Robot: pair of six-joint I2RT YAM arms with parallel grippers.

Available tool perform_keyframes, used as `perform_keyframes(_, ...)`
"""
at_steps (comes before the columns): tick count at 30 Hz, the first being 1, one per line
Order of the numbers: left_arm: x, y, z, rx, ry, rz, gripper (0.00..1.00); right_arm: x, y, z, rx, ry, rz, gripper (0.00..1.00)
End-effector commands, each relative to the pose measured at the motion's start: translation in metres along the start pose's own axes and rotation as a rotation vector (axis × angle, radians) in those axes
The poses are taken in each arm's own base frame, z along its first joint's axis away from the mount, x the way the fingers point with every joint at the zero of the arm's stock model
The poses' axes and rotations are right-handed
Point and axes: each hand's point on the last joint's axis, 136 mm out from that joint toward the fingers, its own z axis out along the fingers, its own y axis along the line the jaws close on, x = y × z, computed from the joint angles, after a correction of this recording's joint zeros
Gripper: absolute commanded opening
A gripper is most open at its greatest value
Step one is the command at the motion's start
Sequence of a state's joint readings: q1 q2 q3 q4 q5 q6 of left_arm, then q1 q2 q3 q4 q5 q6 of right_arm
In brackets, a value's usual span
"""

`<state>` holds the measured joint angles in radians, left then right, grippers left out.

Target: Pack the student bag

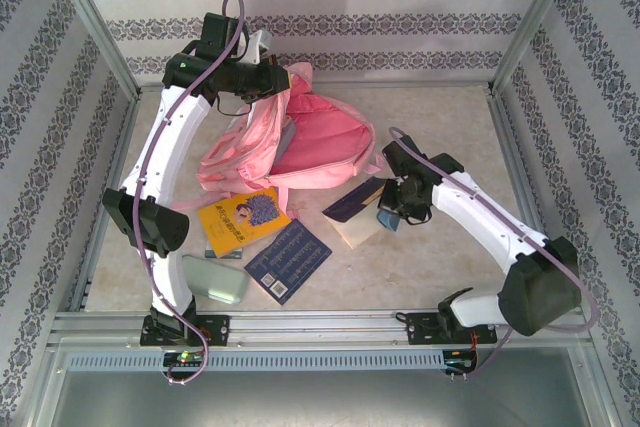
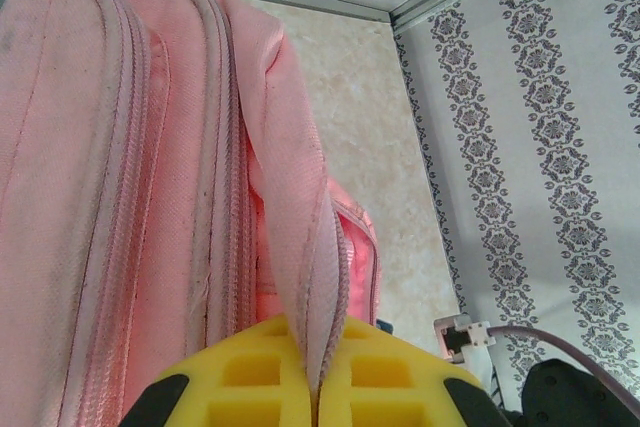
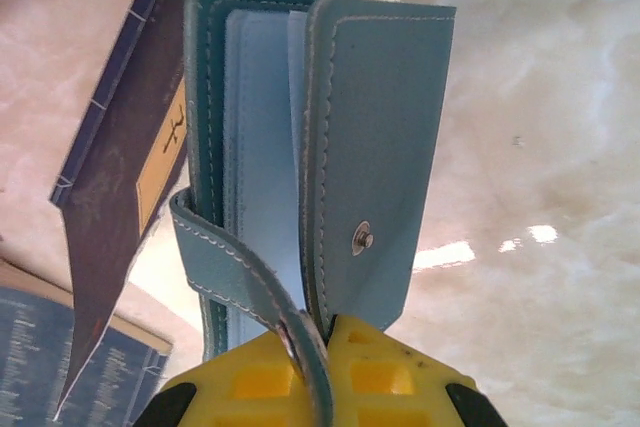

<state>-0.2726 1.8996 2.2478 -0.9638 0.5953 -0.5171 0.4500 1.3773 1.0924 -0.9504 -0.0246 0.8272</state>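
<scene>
The student bag (image 1: 310,137), a large pink backpack, lies at the middle back of the table with its mouth gaping toward the right. My left gripper (image 1: 279,79) is raised over the bag's back left corner. It is shut on a zip-edged fold of the pink fabric (image 2: 300,247), which runs down between the yellow pads (image 2: 250,377). My right gripper (image 1: 397,209) hangs to the right of the bag, shut on a light blue snap-strap notebook (image 3: 380,137). The notebook's cover edge and strap are pinched between the pads (image 3: 400,387).
A thick book lies with its dark navy cover lifted off its pale pages (image 1: 362,229) just left of the right gripper. A yellow book (image 1: 243,219), a blue book (image 1: 288,259) and a pale green case (image 1: 215,279) lie in front of the bag. Metal frame rails edge the table.
</scene>
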Motion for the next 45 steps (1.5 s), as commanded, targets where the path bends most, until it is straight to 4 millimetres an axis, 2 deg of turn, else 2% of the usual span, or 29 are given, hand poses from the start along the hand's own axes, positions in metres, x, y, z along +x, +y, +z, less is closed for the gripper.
perform_keyframes(1, -0.020, -0.042, -0.039, 0.115, -0.119, 0.095, 0.00, 0.007, -0.004, 0.000, 0.047, 0.044, 0.070, 0.00)
perform_keyframes(7, -0.017, -0.042, -0.040, 0.116, -0.115, 0.092, 0.00, 0.013, -0.040, -0.032, 0.089, -0.079, 0.185, 0.00)
perform_keyframes(10, -0.018, -0.042, -0.041, 0.119, -0.118, 0.092, 0.00, 0.018, -0.041, -0.046, 0.037, -0.105, 0.189, 0.00)
perform_keyframes(13, -0.018, -0.042, -0.041, 0.120, -0.117, 0.091, 0.00, 0.015, -0.018, -0.054, -0.070, -0.095, 0.146, 0.00)
perform_keyframes(15, -0.018, -0.042, -0.040, 0.120, -0.114, 0.091, 0.00, 0.004, 0.005, -0.068, -0.161, -0.120, 0.102, 0.00)
perform_keyframes(17, -0.017, -0.042, -0.040, 0.119, -0.114, 0.091, 0.00, -0.009, 0.034, -0.086, -0.274, -0.147, 0.041, 0.00)
perform_keyframes(24, -0.016, -0.043, -0.041, 0.123, -0.110, 0.094, 0.00, -0.050, 0.130, -0.170, -0.579, -0.277, -0.139, 0.00)
perform_keyframes(27, -0.015, -0.045, -0.044, 0.129, -0.114, 0.100, 0.00, -0.064, 0.170, -0.191, -0.717, -0.291, -0.166, 0.00)
perform_keyframes(29, -0.016, -0.049, -0.045, 0.143, -0.117, 0.102, 0.00, -0.074, 0.190, -0.186, -0.752, -0.276, -0.158, 0.00)
perform_keyframes(34, -0.022, -0.061, -0.055, 0.176, -0.148, 0.125, 0.00, -0.092, 0.245, -0.144, -0.839, -0.163, -0.087, 0.00)
perform_keyframes(40, -0.028, -0.073, -0.063, 0.218, -0.173, 0.132, 0.00, -0.115, 0.291, -0.097, -0.946, -0.121, 0.043, 0.00)
perform_keyframes(45, -0.032, -0.078, -0.066, 0.238, -0.185, 0.130, 0.00, -0.117, 0.326, -0.066, -1.023, -0.087, 0.097, 0.00)
